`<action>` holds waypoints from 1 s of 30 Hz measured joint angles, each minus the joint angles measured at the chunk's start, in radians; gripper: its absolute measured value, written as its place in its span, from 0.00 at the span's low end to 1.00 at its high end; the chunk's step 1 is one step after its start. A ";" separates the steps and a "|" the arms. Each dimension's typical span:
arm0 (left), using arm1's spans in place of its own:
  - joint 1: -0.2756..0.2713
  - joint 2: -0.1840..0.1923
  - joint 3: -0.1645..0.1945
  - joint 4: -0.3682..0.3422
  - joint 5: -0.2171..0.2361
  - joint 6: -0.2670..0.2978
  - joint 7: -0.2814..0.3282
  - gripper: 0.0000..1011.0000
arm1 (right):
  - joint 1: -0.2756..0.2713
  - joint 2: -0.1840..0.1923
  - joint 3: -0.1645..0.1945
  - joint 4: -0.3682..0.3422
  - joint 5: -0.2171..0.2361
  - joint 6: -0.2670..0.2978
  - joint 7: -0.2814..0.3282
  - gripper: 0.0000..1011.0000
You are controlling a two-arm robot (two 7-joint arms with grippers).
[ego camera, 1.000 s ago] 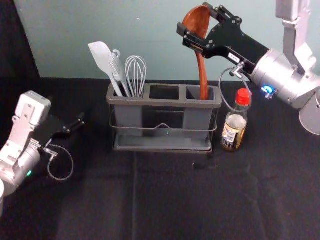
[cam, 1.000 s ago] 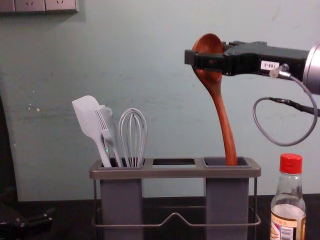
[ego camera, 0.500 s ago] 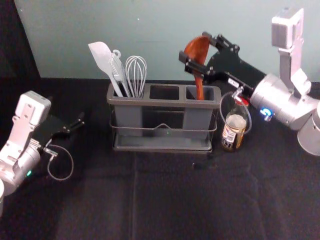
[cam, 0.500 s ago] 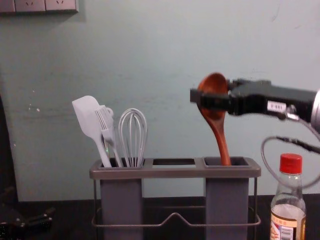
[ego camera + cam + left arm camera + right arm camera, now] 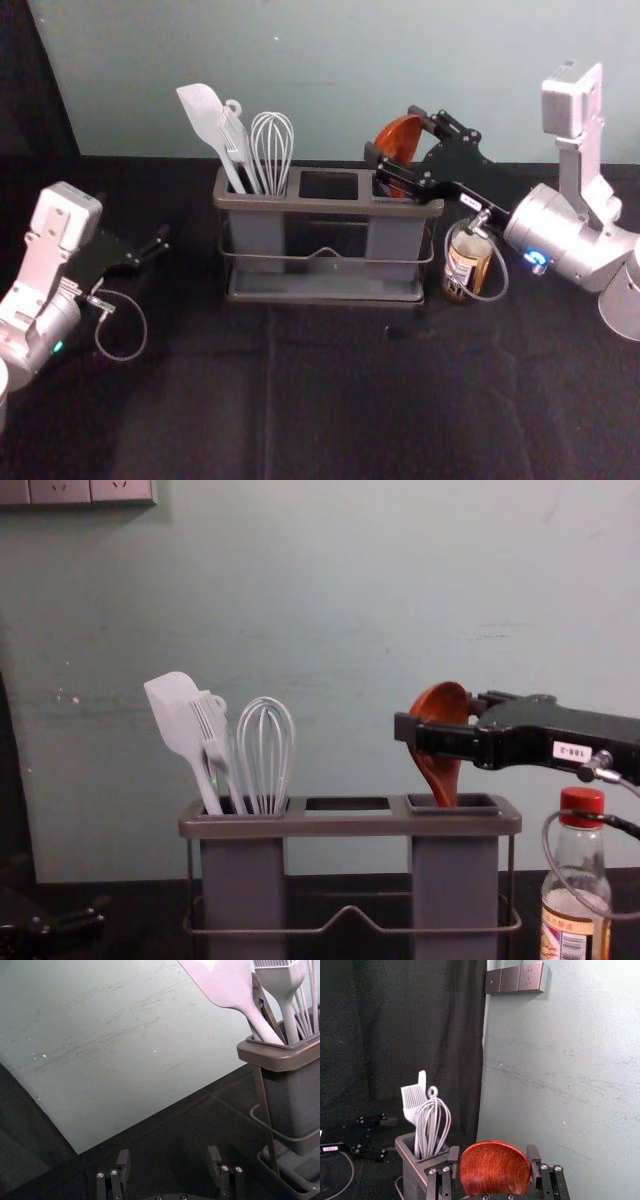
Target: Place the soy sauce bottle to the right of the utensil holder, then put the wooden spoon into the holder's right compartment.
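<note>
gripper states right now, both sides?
Left gripper: open, empty, idle left of the holder.
Right gripper: closed on the wooden spoon's bowl, above the right compartment, handle down inside.

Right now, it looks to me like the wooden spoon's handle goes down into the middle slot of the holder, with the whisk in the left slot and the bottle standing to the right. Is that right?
Not quite: the chest view shows the wooden spoon going into the holder's right slot, with the whisk in the left slot and the bottle standing to the right.
</note>
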State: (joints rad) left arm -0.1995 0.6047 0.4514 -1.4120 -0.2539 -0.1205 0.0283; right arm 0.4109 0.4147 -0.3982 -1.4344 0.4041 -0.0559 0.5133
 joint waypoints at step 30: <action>0.000 0.000 0.000 0.000 0.000 0.000 0.000 0.99 | -0.010 0.003 0.003 0.000 0.007 0.003 0.003 0.99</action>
State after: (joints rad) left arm -0.1996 0.6047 0.4514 -1.4120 -0.2539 -0.1205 0.0283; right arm 0.4011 0.4177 -0.3951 -1.4349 0.4115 -0.0529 0.5164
